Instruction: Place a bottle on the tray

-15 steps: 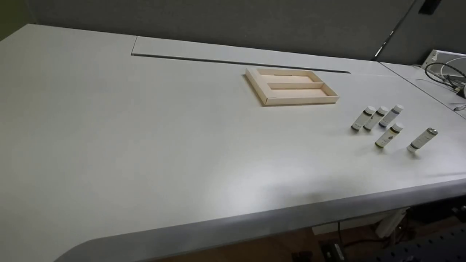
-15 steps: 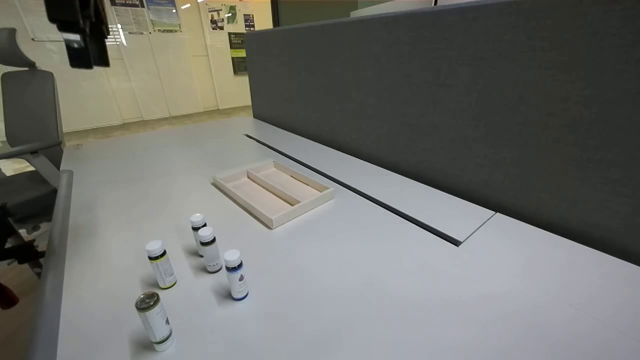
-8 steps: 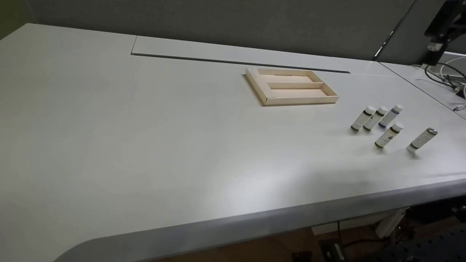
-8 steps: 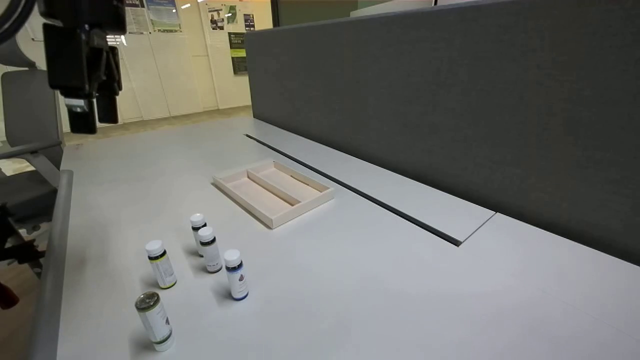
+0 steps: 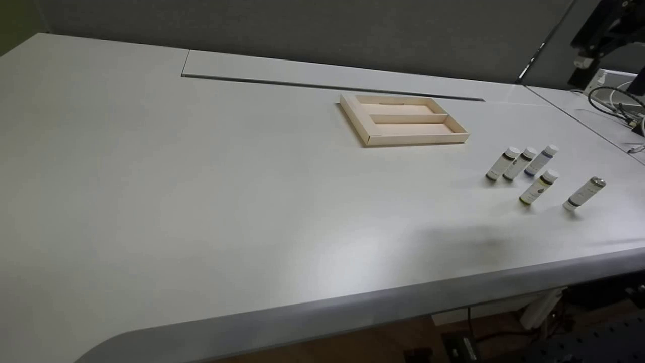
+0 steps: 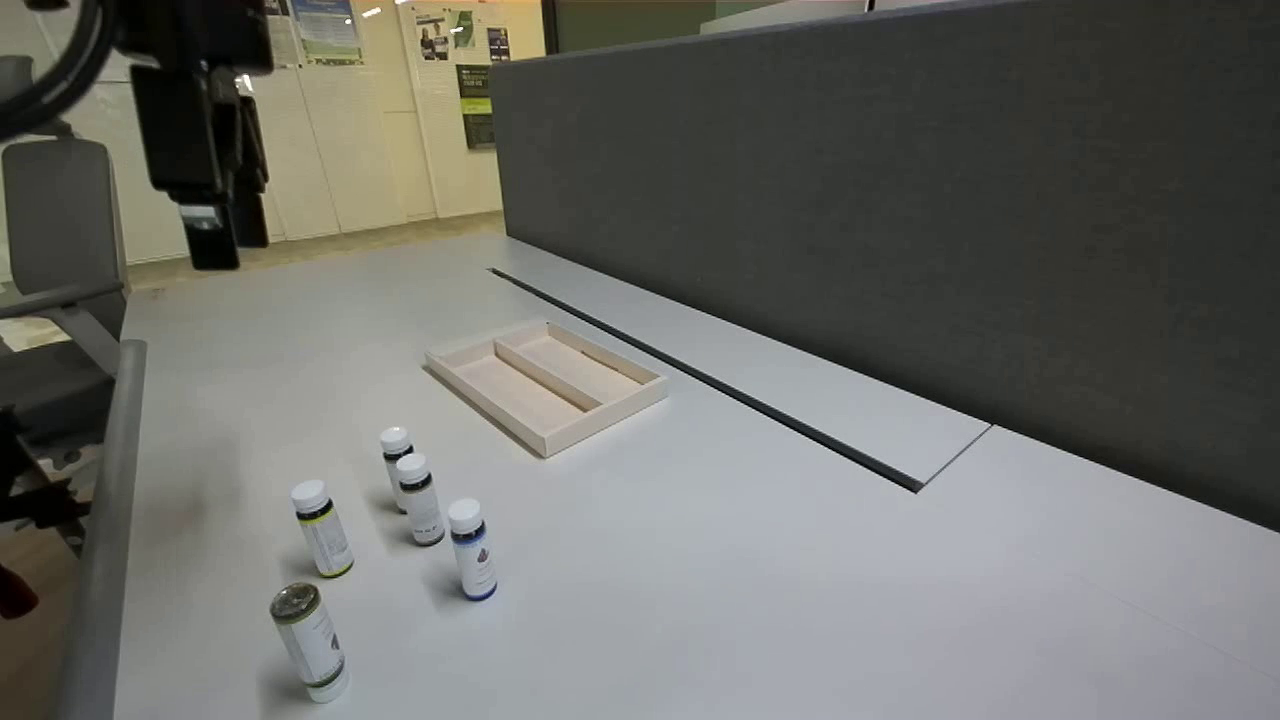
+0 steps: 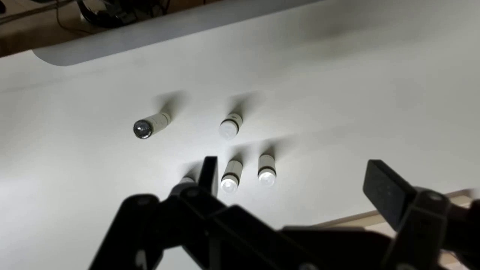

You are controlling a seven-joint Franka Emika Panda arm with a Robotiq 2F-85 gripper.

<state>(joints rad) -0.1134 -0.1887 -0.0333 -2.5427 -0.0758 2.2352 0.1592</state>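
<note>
Spread wide, empty, the gripper (image 7: 292, 178) should centre on the nearest bottle (image 7: 267, 170) (ten o'clock, wrist view) before descending.

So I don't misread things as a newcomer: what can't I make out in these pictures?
Wrist view: one bottle, mostly hidden behind the end effector.
Wrist view: much of the tray, also behind the end effector.
In an exterior view: the rearmost bottle, partly covered by the bottle in front.
In both exterior views: print on the labels, too small to read.
In both exterior views: upper end effector, cut off by the top edge.
</note>
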